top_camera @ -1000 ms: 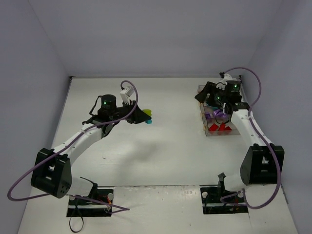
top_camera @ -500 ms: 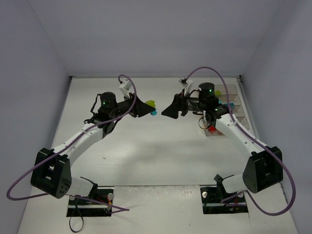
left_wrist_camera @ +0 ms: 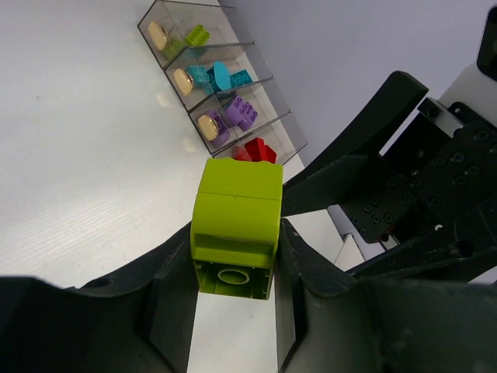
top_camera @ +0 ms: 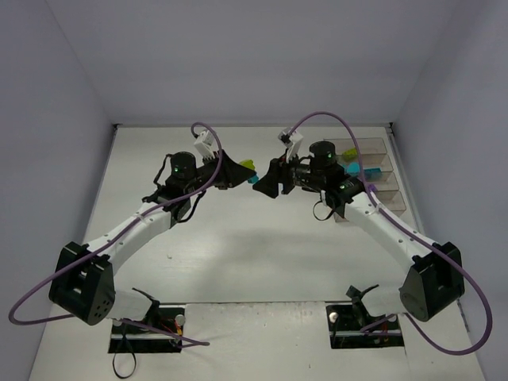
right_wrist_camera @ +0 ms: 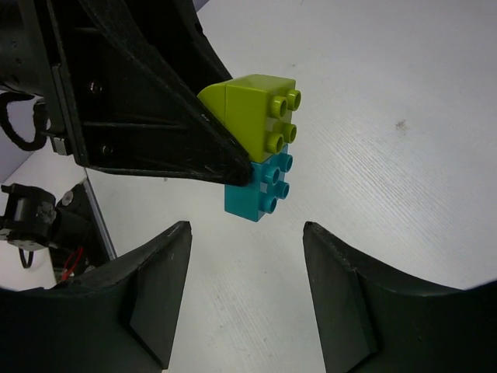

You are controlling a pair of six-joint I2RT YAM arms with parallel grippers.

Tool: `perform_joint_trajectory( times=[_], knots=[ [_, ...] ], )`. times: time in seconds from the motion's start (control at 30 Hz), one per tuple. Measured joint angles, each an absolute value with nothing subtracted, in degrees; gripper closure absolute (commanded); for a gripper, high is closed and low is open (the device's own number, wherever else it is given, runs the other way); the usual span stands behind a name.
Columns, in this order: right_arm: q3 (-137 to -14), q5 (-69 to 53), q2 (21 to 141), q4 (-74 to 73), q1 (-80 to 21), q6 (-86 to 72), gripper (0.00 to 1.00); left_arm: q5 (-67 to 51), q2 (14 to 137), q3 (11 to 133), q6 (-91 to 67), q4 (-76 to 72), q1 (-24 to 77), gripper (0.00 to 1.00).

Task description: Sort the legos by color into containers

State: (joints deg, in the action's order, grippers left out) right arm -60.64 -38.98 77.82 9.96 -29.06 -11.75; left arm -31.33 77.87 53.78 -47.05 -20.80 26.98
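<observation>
A lime-green brick (right_wrist_camera: 252, 116) joined to a teal brick (right_wrist_camera: 255, 189) hangs above the white counter (top_camera: 238, 254), clenched in the left pincer (left_wrist_camera: 233, 260). The right pincer (right_wrist_camera: 245, 237) faces it, jaws spread and empty. At the right, four joined containers (left_wrist_camera: 276, 128) hold sorted legos (left_wrist_camera: 239, 113).

Containers (top_camera: 377, 148) far right on surface (top_camera: 238, 254), legos (left_wrist_camera: 239, 113) in all four bins. Brick clump (left_wrist_camera: 235, 225) well left of containers, in left claw (top_camera: 237, 171); right claw (right_wrist_camera: 247, 227) between the two.
</observation>
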Motion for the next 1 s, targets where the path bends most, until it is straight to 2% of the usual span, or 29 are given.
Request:
perform_joint_trajectory(
  times=[0.37,0.63,0.83,0.87,0.9,0.97,1.0],
  knots=[
    [-61.9,-34.7,79.2,10.1,-31.7,-10.4,0.5,-29.7,77.6,53.8,-48.7,-20.8,27.7,1.0],
    [-62.2,-31.9,79.7,10.4,-32.5,-10.0,0.6,-29.7,77.6,53.8,-48.7,-20.8,28.1,1.0],
    [-62.2,-30.0,79.7,10.5,-33.1,-9.2,0.75,-29.5,77.6,53.8,-48.8,-20.0,28.1,1.0],
    [-62.2,-29.7,79.7,10.5,-33.1,-9.1,0.82,-29.4,77.6,53.8,-48.9,-19.9,28.1,1.0],
    [-62.2,-29.4,79.7,10.5,-33.1,-9.1,0.85,-29.4,77.6,53.8,-49.1,-19.8,28.1,1.0],
    [-62.2,-29.2,79.7,10.5,-33.2,-8.9,0.9,-29.1,77.6,53.8,-49.3,-19.8,28.1,0.93],
    [-62.2,-29.1,79.7,10.6,-33.3,-8.9,0.92,-29.1,77.6,53.8,-49.4,-19.8,28.1,0.87]
  ],
)
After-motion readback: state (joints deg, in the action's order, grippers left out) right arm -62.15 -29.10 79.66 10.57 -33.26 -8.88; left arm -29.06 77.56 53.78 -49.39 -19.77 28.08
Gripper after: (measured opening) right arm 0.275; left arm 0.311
